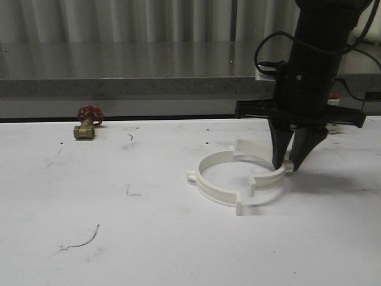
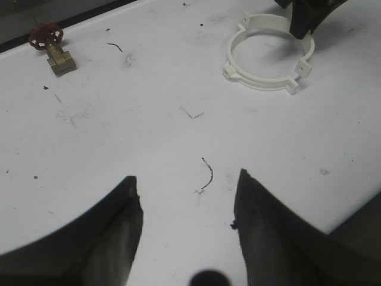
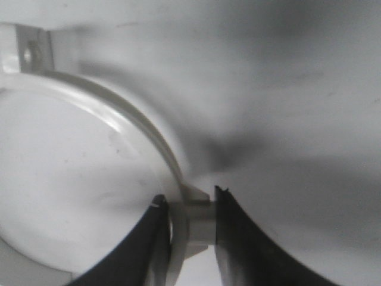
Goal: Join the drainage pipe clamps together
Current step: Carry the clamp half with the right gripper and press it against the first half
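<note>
Two white drainage pipe clamps on the white table (image 1: 149, 238), right of centre, curved toward each other in a rough ring. Left clamp half (image 1: 209, 179) lying flat, nearer side. Right clamp half (image 1: 262, 156) on the far right side, its near end tab offset inside the ring, not aligned with the left half's tab; far ends close together, contact unclear. Right gripper (image 1: 287, 165) pointing straight down, fingers narrowed onto the right half's band at its outer nub (image 3: 199, 223), pinching it. Left gripper (image 2: 187, 208) above bare table, near left, fingers spread wide, holding nothing. Brass valve with red handwheel (image 1: 87, 124) far left, well apart from the clamps.
</note>
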You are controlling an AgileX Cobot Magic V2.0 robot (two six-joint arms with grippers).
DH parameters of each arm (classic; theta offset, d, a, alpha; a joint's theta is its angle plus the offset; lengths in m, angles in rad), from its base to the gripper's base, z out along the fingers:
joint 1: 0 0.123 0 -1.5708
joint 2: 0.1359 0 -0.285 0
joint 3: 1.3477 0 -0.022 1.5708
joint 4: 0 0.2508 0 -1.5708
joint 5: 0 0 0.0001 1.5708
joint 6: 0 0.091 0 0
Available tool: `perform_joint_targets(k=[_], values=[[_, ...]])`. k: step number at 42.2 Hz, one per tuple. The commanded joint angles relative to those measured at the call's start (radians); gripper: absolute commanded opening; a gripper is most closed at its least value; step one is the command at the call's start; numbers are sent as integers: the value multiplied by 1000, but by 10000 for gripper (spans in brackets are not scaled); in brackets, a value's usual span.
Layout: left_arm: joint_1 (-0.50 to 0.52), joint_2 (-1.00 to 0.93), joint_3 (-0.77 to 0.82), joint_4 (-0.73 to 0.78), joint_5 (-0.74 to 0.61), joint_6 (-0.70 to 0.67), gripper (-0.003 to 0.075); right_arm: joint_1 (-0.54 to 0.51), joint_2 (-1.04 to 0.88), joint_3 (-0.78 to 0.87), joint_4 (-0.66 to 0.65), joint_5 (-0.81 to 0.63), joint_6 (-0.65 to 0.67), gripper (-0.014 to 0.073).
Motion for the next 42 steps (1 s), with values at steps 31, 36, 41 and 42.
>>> perform_joint_targets(k=[31, 36, 41, 42], values=[[2, 2, -28, -7, -67, -3, 344, 10, -20, -26, 14, -18, 11, 176], [2, 2, -28, -7, -67, -3, 344, 10, -20, -26, 14, -18, 22, 176], [2, 2, -28, -7, -67, -3, 344, 10, -18, -26, 14, -22, 39, 176], [2, 2, -28, -7, -67, -3, 344, 10, -16, -26, 14, -22, 42, 176]])
